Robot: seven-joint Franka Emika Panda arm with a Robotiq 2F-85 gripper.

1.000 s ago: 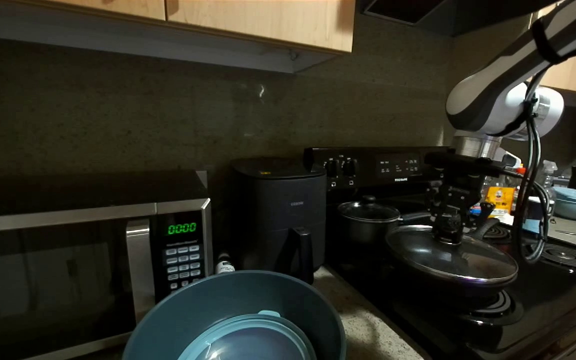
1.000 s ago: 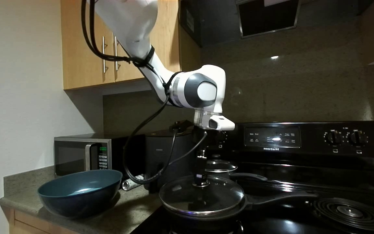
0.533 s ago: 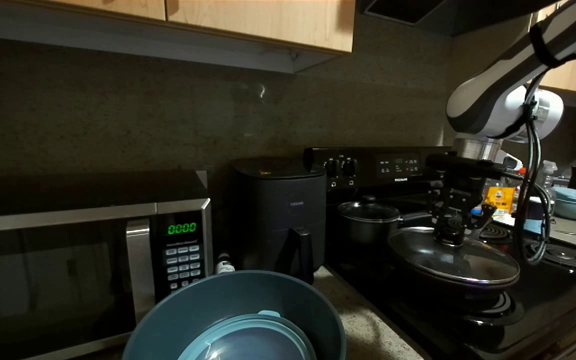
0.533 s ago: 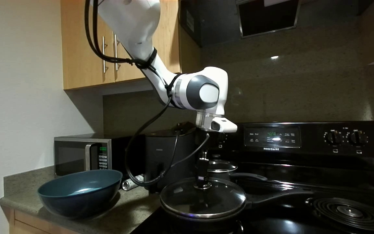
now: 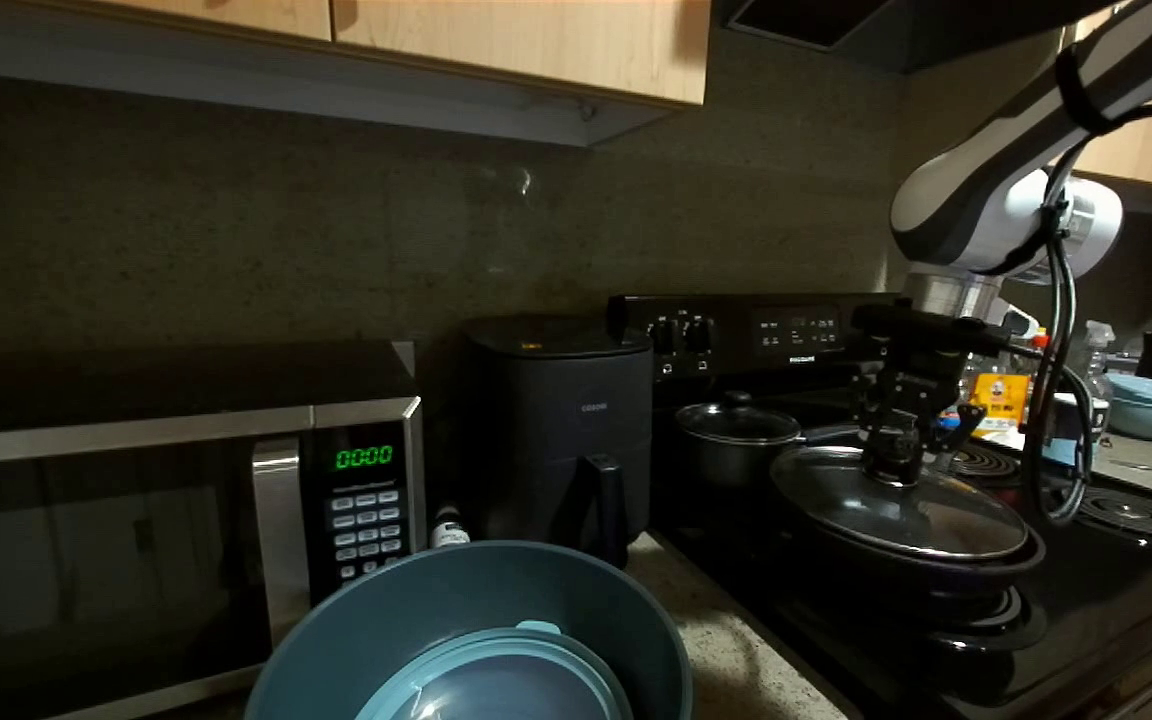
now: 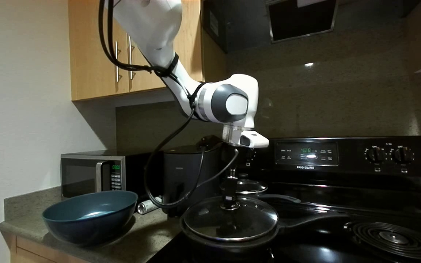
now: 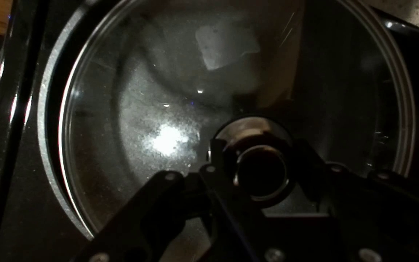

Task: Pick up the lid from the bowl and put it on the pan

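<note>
Centring the lid (image 6: 247, 219) over the pan (image 6: 228, 247) looks like the step in hand. In the wrist view a dark gap shows between glass edge and pan rim at the left, so a small nudge toward the front of the stove (image 6: 327, 252), away from its control panel (image 6: 307, 154), should even it out; then lower it gently, level, and let go only once the rim sits all round. Whether it touches yet, I cannot tell. The gripper (image 7: 259, 154) is closed about the knob (image 7: 262, 173), a finger on either side, parted by no more than the knob's breadth, and seems to hold it. Just behind stands a lidded pot (image 5: 731, 458); well apart, on the counter (image 6: 152, 233), sits the bowl (image 6: 90, 224), and beyond that the microwave (image 6: 82, 177).
</note>
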